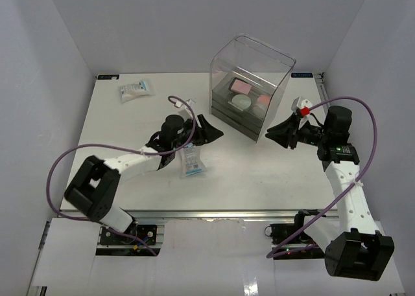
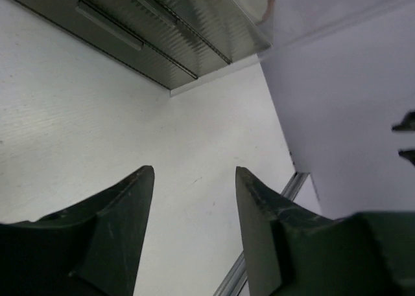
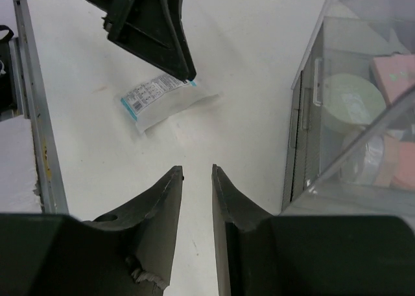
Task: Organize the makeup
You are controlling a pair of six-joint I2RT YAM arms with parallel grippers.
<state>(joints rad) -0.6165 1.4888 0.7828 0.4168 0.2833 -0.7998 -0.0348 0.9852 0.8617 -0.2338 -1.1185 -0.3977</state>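
White table (image 1: 259,173), white walls. Clear box (image 1: 224,66) with grey drawers holds the pink palette (image 1: 240,86) and a round compact (image 1: 242,102). One packet (image 1: 136,90) lies well left of the box, a second packet (image 1: 192,161) left of it, nearer the arm bases. Left gripper (image 1: 209,129) is spread wide and empty, just left of the box. Right gripper (image 1: 280,135) shows a narrow gap and is empty, just right of it.

White-and-blue packet (image 1: 192,161) lies flat at centre, second packet (image 1: 136,90) far-left (well apart); pink palette (image 1: 241,85) and pale compact (image 1: 242,102) sit in box (image 1: 259,59).
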